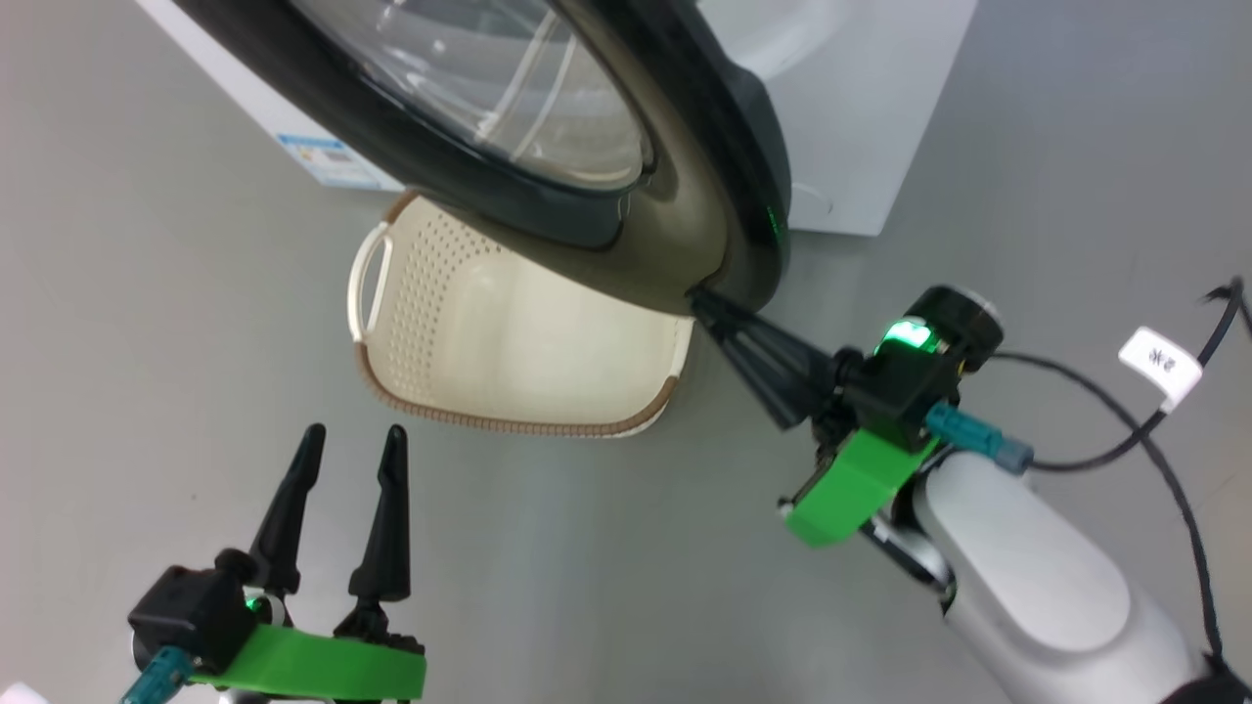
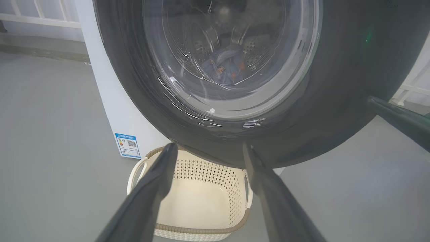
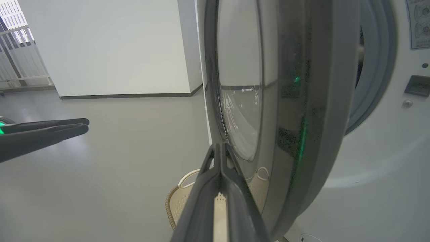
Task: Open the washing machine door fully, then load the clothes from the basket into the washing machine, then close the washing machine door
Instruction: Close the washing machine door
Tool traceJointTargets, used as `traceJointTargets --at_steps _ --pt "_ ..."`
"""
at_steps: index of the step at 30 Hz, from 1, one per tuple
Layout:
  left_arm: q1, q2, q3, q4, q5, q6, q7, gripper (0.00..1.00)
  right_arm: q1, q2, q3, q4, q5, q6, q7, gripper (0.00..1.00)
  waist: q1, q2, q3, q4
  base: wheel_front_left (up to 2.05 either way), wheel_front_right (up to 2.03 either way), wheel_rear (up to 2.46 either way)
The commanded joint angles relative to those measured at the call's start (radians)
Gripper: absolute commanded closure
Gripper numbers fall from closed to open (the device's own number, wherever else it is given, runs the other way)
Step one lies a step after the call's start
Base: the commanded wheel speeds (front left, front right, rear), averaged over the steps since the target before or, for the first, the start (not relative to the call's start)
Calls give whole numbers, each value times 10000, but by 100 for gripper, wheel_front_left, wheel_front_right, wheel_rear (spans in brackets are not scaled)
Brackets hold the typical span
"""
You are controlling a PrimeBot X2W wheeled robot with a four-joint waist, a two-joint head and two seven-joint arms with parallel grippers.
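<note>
Head view: shows the washing machine door standing ajar from the washing machine, wide glossy black ring round bulging glass. Finds the right tool at the door's lower rim, closed tight on nothing, tip touching the ring. Places the left tool well clear of the door, spread wide, empty. Sets the basket on the floor under the door, bare inside; the clothes behind the door glass, inside the drum. Likely stiff, hinged, fairly heavy and slick: better pushed than gripped, flat against the black ring near its outer edge, away from the glass, until latched.
</note>
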Motion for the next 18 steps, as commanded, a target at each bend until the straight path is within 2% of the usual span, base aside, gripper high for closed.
traceJointTargets --at_steps 1,7,18 --pt "-283 108 280 -201 -156 75 -63 0 -233 116 19 10 -54 27 -48 100 -2 0 502 324 0 0 0" --pt "-564 108 183 -153 -334 60 -63 0 -1145 125 -219 740 -38 27 -48 100 -2 0 918 439 0 0 0" --pt "-926 108 -94 -99 -538 50 -63 0 -2748 509 -1624 1717 -418 27 -48 100 -2 0 1630 350 0 0 0"
